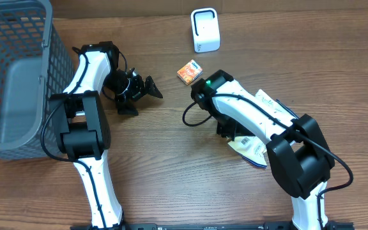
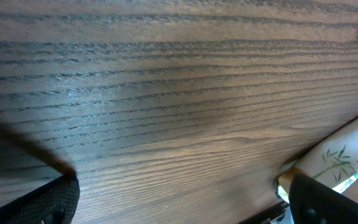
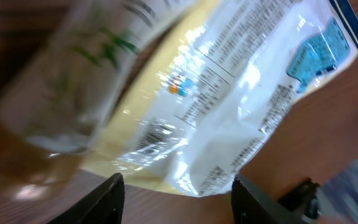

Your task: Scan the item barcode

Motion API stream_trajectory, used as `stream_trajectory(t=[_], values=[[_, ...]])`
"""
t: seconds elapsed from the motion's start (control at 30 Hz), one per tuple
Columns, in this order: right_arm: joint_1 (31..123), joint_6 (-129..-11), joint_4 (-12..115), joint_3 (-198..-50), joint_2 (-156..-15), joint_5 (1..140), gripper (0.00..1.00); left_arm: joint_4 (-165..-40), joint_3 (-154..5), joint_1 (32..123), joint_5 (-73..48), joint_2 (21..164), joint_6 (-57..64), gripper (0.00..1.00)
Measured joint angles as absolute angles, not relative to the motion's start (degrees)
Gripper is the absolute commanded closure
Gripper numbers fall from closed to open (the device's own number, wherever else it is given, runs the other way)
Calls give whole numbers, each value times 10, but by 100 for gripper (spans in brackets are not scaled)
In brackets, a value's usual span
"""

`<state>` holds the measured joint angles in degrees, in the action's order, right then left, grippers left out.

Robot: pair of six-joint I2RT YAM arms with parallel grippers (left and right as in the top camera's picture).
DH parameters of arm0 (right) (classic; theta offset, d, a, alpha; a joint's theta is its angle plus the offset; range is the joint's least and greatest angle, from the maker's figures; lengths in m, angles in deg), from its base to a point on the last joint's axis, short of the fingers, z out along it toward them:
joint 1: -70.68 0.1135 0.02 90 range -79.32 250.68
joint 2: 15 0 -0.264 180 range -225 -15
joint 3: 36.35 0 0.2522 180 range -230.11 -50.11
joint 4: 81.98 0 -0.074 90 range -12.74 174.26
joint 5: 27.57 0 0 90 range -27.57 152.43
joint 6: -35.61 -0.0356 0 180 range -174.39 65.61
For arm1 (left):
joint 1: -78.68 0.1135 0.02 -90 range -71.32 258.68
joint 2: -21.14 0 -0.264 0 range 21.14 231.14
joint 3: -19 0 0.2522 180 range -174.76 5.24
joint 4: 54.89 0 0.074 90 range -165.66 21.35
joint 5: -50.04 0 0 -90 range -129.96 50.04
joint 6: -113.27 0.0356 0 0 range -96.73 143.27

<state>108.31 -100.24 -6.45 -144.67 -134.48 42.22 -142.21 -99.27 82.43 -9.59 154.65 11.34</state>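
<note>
1. The right gripper [image 3: 178, 182] hovers with its jaws parted about halfway and nothing pinched. The snack packet [image 3: 229, 93] lies loose on the table [image 1: 171, 166], right at the fingertips.
2. In the overhead view the snack packet [image 1: 253, 152] sits right of centre, partly under the right forearm and well below the white scanner [image 1: 205, 30] at top centre.
3. Its long axis seems to run up and down the overhead frame, tilted a little. The blue-edged end points to the lower left, and the arm hides the middle.
4. The barcode [image 3: 151, 134] faces up, near the edge closest to the fingers, which is handy for a scan.
5. The left gripper [image 1: 140, 97] is spread wide and empty, left of centre and well apart from the packet. The right arm is clearly nearer.
6. My call: grip across the short side, then carry it up-frame to the scanner.
</note>
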Motion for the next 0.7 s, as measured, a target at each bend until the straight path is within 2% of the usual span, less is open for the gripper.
stream_trajectory(t=[0.07,0.13,0.3,0.4,0.47,0.53,0.7], values=[[1083,-996,-51,-1470,-1345,436,42,-1422,-993,824,-96,1546,113,0],[1083,-977,-41,-1500,-1345,446,30,-1422,-993,824,-96,1547,113,0],[1063,-961,-126,-1526,-1345,424,29,-1422,-993,824,-97,1546,113,0],[1016,-895,-120,-1534,-1345,443,24,-1422,-993,824,-97,1547,113,0],[984,-852,-92,-1534,-1345,475,25,-1422,-993,824,-98,1546,113,0],[976,-847,-56,-1534,-1345,503,12,-1422,-993,824,-98,1546,113,0],[957,-881,-18,-1534,-1345,547,18,-1422,-993,824,-99,1547,113,0]])
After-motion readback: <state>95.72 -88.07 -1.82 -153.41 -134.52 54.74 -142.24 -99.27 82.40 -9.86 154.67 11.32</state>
